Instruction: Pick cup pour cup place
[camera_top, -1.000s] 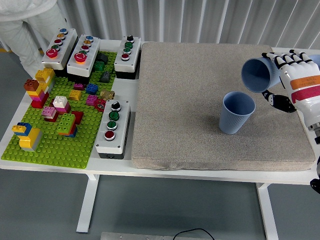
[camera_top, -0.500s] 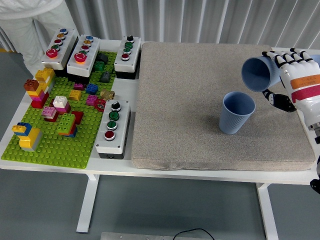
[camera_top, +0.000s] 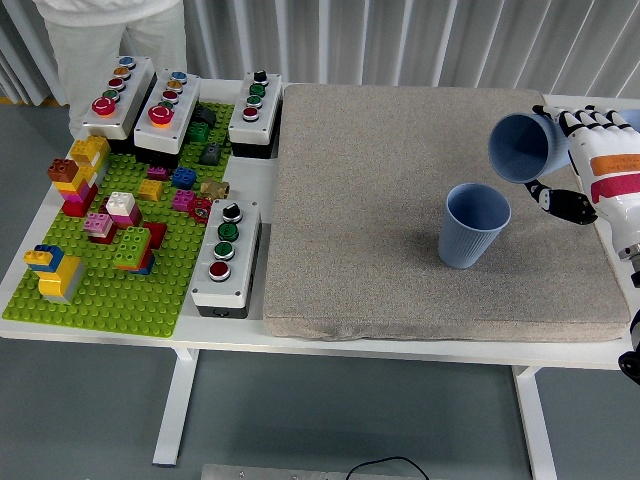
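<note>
At far left a green brick baseplate (camera_top: 100, 290) carries coloured blocks, flanked by 4 button boxes (camera_top: 226, 258). A grey mat (camera_top: 370, 180) covers the table's right part. On it stands 1 blue cup (camera_top: 473, 225), upright, mouth open. Above and just right of it, my right hand (camera_top: 590, 160) holds a second blue cup (camera_top: 524, 147) tipped sideways, mouth facing left and down, fingers wrapped around its body.

Held cup (camera_top: 522, 147): blue, tipped on its side, mouth facing left, above and right of the other.
Standing cup (camera_top: 473, 225): blue, ribbed, upright, open.
</note>
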